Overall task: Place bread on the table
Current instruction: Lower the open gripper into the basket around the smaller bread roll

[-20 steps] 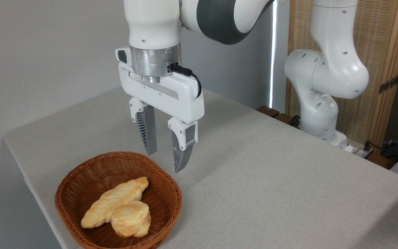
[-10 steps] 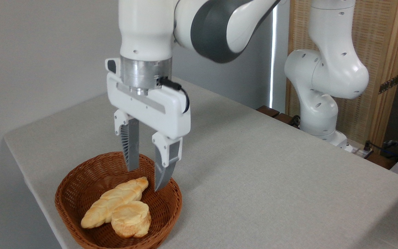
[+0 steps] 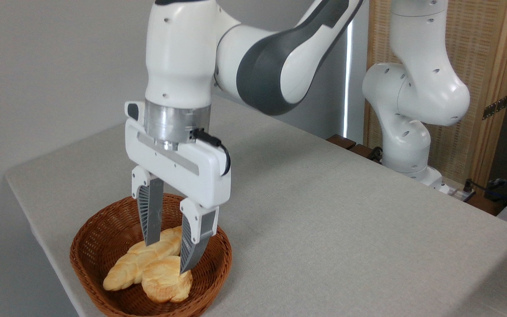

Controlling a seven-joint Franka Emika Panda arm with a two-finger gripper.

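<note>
Legible text: none. You find no label, brand, number or sign readable on any surface in this view, near or far.

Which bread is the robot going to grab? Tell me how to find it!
Look at the brown wicker basket at the near left corner of the grey table. Two breads lie inside, under the open pincer. Pick the bread nearest you: short, round and stubby, not the long braided loaf beside it.
</note>
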